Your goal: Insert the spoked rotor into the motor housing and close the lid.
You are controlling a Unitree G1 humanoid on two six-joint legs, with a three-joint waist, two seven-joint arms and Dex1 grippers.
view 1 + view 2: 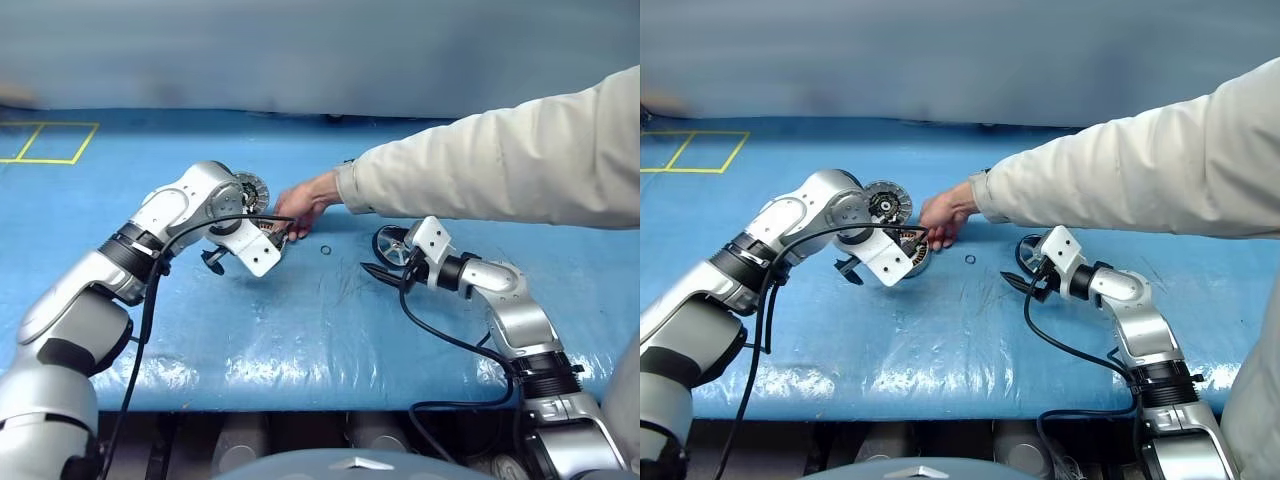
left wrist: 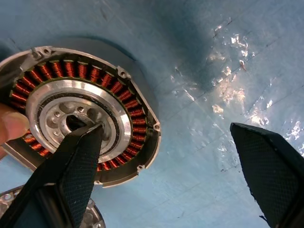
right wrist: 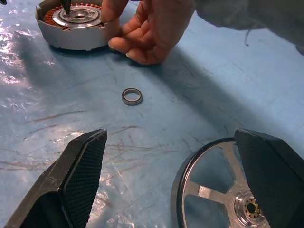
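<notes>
- Rotor first: the spoked rotor [image 3: 223,190] stands on edge on the blue desk [image 1: 300,340], just beside our right claw [image 3: 180,175], whose jaws stand released.
- We should straddle its rim squarely before clenching.
- The motor housing [image 2: 78,111] sits left, under our released left claw [image 2: 175,161], steadied by a person's hand [image 3: 152,28]; we should keep clear of those fingers.

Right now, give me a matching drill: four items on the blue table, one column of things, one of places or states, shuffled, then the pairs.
Things:
1. motor housing
2. spoked rotor
3. small ring
4. lid

Places or states:
A. lies alone on the mat between housing and rotor
B. steadied by a person's hand, under the open left gripper
C. just in front of the open right gripper
D. beyond the left arm, ribbed face showing

Pairs: 1-B, 2-C, 3-A, 4-D
</notes>
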